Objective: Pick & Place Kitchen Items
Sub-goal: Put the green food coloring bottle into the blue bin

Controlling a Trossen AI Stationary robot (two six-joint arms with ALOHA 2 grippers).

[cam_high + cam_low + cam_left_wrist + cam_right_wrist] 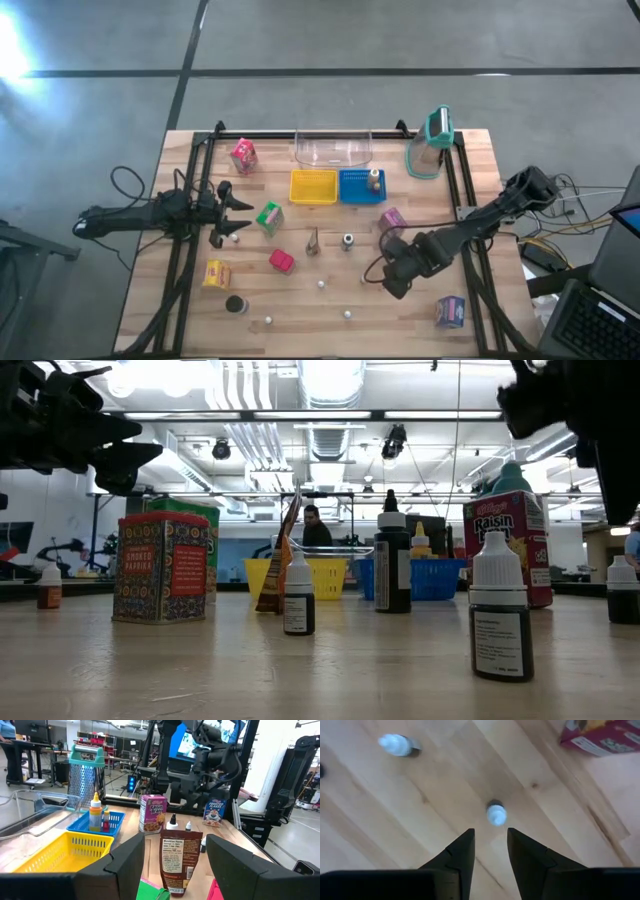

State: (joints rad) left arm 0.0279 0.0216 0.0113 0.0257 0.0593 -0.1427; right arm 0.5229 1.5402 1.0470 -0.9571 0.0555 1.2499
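Note:
Kitchen items lie scattered over the wooden table (180,330): a pink carton (243,155), a green carton (268,217), a red tin (281,260), a yellow carton (217,273), a dark disc (236,304) and a brown pouch (312,242). My right gripper (490,832) points down, open, just above a small white-capped bottle (496,814) that stands upright on the table just beyond its fingertips. A second small bottle (395,744) stands farther off. My left gripper (175,855) waits level and open at the table's left, facing the pouch (177,857).
A yellow basket (313,186) and a blue basket (361,186) holding bottles sit at the far middle, behind them a clear tub (333,150) and a teal-handled grater (432,143). A purple carton (392,219) stands close to my right arm; another carton (450,311) lies near right.

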